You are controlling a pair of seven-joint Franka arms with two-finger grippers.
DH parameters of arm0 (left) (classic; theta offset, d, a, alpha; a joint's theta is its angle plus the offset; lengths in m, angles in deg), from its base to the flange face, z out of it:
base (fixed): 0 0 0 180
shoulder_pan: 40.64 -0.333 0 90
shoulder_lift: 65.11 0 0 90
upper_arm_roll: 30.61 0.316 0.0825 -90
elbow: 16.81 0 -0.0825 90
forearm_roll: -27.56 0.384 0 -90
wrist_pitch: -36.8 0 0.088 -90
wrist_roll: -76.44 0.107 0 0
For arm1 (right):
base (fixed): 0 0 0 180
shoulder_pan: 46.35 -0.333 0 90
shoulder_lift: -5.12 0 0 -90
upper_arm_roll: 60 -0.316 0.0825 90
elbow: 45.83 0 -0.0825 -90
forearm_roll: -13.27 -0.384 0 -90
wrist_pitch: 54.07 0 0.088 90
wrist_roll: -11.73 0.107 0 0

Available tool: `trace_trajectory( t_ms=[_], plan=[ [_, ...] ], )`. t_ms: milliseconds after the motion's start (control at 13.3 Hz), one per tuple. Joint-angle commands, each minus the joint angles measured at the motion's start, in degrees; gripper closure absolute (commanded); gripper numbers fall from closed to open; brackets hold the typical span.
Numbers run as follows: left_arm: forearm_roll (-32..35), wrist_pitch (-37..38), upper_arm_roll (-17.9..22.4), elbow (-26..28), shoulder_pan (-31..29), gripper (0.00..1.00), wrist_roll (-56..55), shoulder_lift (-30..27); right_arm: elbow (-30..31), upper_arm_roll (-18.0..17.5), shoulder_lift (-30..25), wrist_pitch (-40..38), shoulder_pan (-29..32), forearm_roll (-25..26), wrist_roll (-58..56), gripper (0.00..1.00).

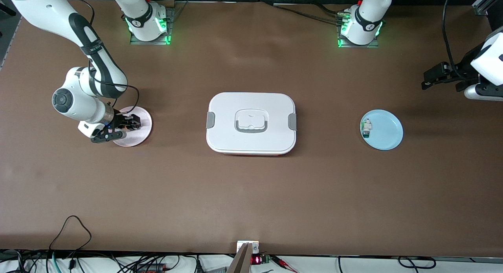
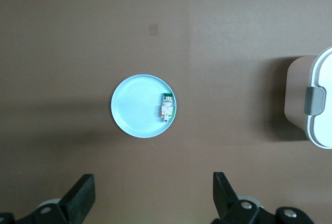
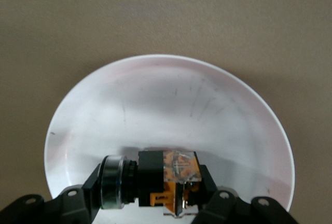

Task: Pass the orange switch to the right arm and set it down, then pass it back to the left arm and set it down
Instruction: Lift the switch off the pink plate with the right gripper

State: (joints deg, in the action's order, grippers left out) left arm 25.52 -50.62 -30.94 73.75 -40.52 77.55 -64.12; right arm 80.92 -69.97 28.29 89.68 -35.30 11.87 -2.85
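- Both arms [image 1: 84,84] are chunky glossy white with black joint bands
- green lights glow at the bases [image 1: 149,27]
- thin black cables loop along them
- grippers [image 1: 118,127] are black, pretty boxy

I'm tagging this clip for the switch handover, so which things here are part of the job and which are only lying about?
Part of the job:
orange switch, on the pink plate
right gripper, closed on the switch
left gripper, open, waiting over the table
box, to be avoided

Lying about:
blue plate
white-and-green switch on it
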Motion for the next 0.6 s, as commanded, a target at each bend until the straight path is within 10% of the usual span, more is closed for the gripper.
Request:
trace_trajectory(
  t_ms=[0,526],
  plan=[
    [-1.0,1.0,-0.2,-1.2,-0.2,0.0,-0.6,0.3,0.1,-1.4,-3.9,-0.4,1.2,-1.3,-3.4,0.72],
    [-1.0,1.0,-0.2,-1.3,-0.3,0.0,0.0,0.4,-18.0,-6.9,-8.7,-20.4,1.0,-2.1,-8.0,0.76]
  ],
)
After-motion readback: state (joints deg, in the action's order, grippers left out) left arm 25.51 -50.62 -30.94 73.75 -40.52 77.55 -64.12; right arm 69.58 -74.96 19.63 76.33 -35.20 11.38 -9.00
